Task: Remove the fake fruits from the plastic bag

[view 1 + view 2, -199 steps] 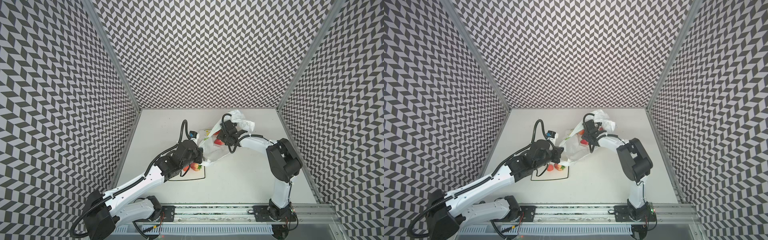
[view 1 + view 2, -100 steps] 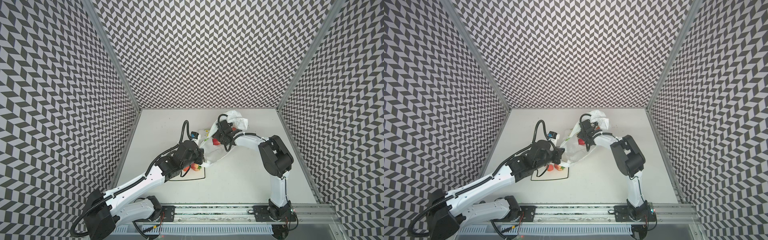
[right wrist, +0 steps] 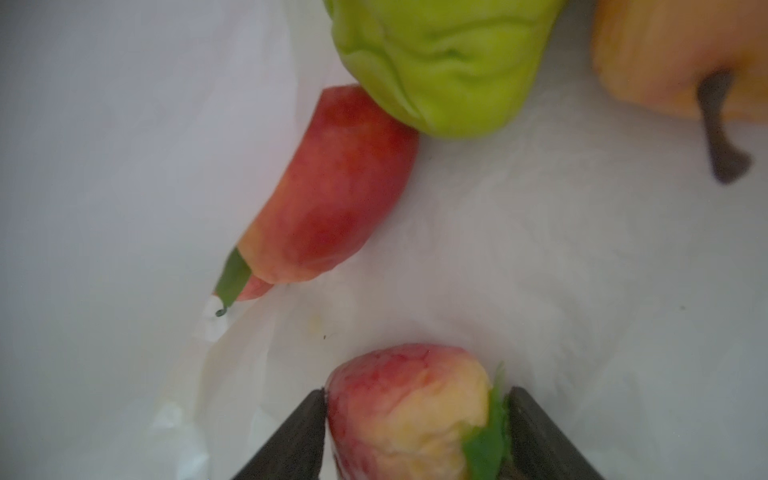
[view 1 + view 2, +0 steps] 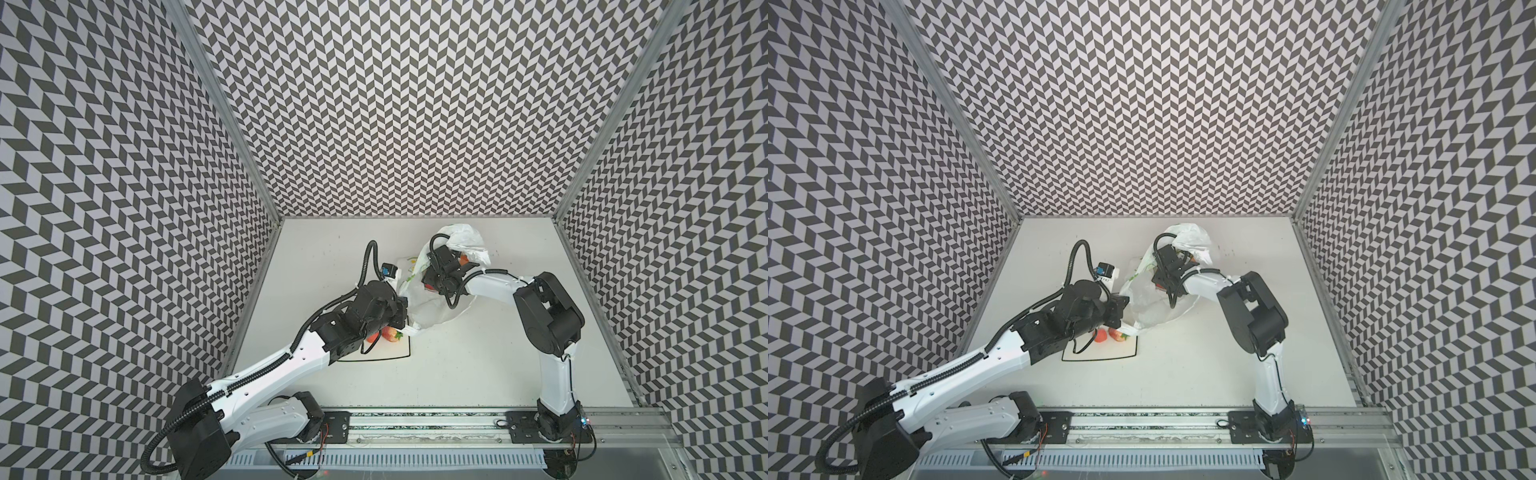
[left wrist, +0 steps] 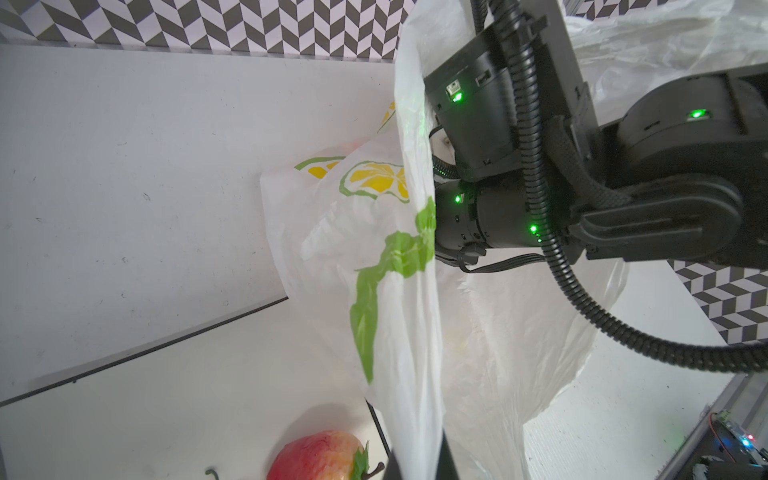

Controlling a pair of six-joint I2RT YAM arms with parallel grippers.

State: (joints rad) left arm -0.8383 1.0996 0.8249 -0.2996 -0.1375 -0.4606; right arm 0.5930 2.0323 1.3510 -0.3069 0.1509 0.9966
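The plastic bag [image 4: 432,307] [image 4: 1154,299] [image 5: 395,291], white with lemon prints, lies crumpled mid-table. My left gripper [image 4: 401,309] [image 5: 417,465] is shut on the bag's edge and holds the film taut. My right gripper [image 4: 432,286] [image 3: 415,399] is inside the bag, both jaws touching a red-yellow strawberry [image 3: 407,415]. Deeper in the bag lie another strawberry [image 3: 332,199], a green bell pepper [image 3: 440,62] and an orange-yellow fruit [image 3: 681,62] with a stalk. A strawberry [image 4: 390,332] [image 5: 320,455] and an orange ball [image 4: 372,336] rest on the plate.
The square white black-rimmed plate [image 4: 390,355] [image 4: 1100,355] [image 5: 166,395] lies at the front left of the bag, partly under my left arm and the bag's corner. Patterned walls close in three sides, and a rail [image 4: 415,428] runs along the front.
My right arm's elbow swung left and its wrist shifted a little left inside the bag's mouth. The left arm and the bag's edge stayed put.
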